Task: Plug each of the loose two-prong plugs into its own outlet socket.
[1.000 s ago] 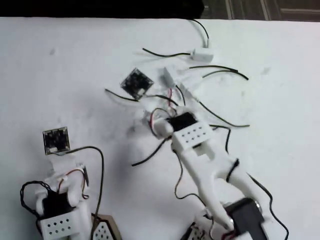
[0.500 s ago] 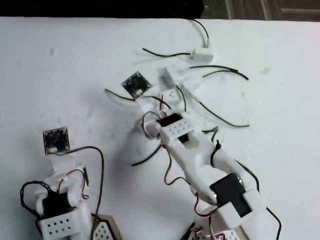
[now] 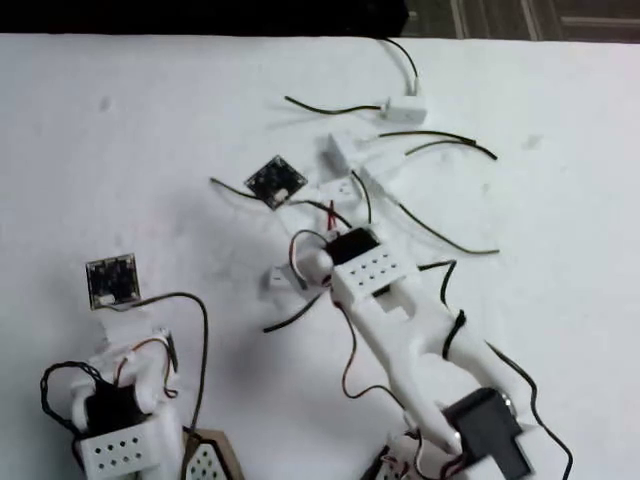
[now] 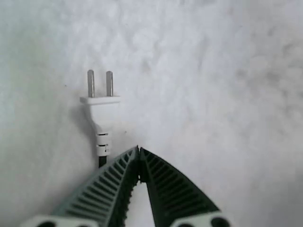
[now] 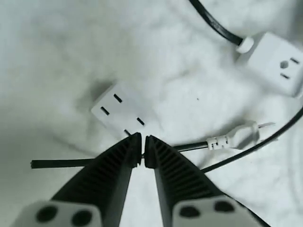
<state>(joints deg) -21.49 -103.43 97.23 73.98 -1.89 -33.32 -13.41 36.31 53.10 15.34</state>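
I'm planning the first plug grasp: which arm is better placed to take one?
Left, likely. The left gripper sits just behind a two-prong plug lying flat, prongs pointing away. The right gripper hangs over a cord beside an outlet socket.

The white table [image 3: 120, 150] carries a scatter of sockets and loose cords over its middle and far right. Near the far edge lies a white outlet socket [image 3: 405, 110] with a black lead running to that edge. A second socket [image 3: 340, 150] lies nearer and to its left. Thin black cords [image 3: 445, 235] curve across the surface to the right of them, and one short cord [image 3: 235, 190] lies left of centre. A slotted socket block [image 5: 120, 111] lies face up with a white-collared cord [image 5: 215, 142] just beside it. A white two-prong plug [image 4: 99, 101] lies flat, its black cord trailing behind it.
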